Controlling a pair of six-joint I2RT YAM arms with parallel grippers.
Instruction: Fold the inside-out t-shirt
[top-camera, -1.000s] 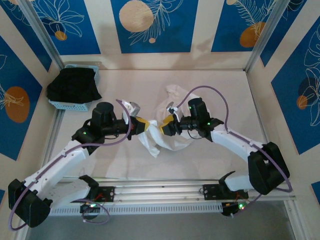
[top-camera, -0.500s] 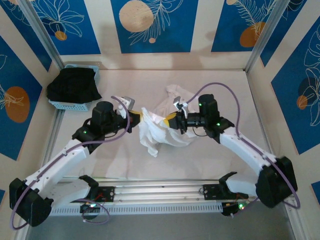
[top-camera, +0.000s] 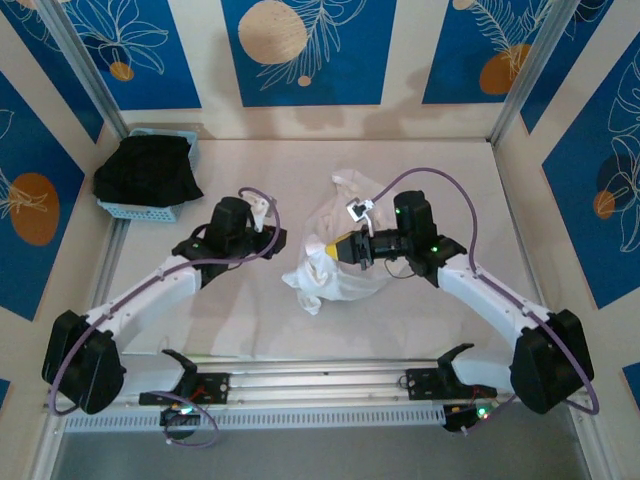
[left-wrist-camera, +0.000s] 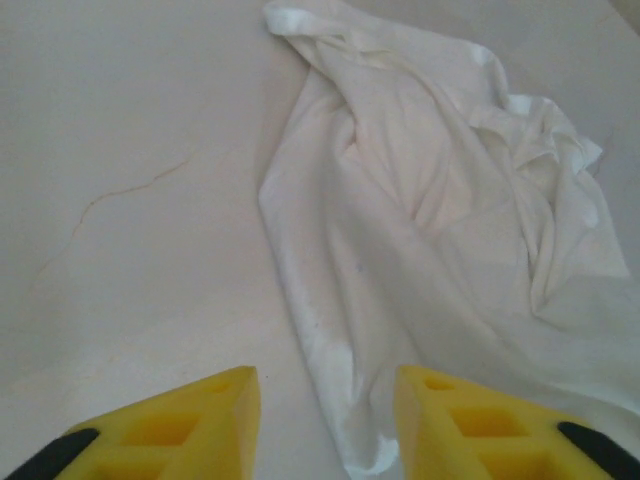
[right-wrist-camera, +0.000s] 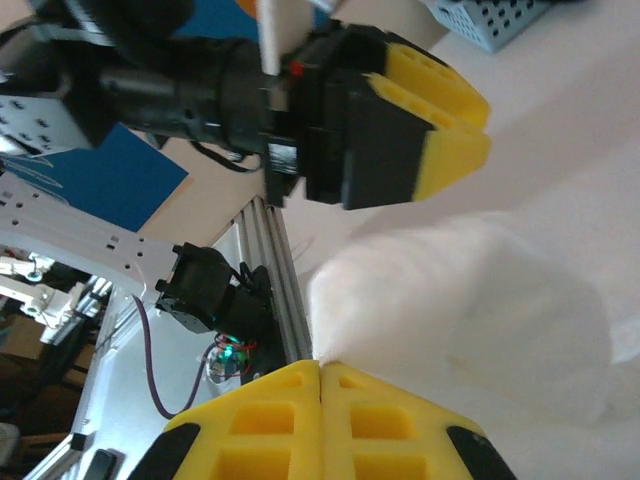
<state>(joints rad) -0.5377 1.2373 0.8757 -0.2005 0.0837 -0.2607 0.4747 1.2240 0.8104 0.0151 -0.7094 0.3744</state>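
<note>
We see the inside-out t-shirt (top-camera: 350, 282) lying crumpled in a white mound near the middle of the worktop (top-camera: 480, 200), with one twisted end trailing toward 12 o'clock and a drooping corner at 7 o'clock. The right claw (right-wrist-camera: 320, 368) reaches in from 3 o'clock and sits over the mound's centre. Its yellow fingers are pressed flat together, and in its wrist view the white cloth gathers right at their tips, so we read it as clamped on a fold of the shirt. The left claw (left-wrist-camera: 325, 380) is at the shirt's 9 o'clock in the overhead view, just beside the cloth's edge, with its two yellow fingers standing apart and nothing gripped between them. From the left wrist camera, the shirt spreads from 12 o'clock across to 3 o'clock in soft creases. A narrow tail of it runs down to 6 o'clock and ends in the gap between the fingers, close against the one at 5 o'clock. We cannot tell whether it touches that finger. The bare worktop fills the side from 7 to 11 o'clock, marked by a thin hairline crease. At 10 o'clock from the shirt, well apart in the far corner, a blue basket (top-camera: 122, 208) holds a black garment (top-camera: 148, 170).
</note>
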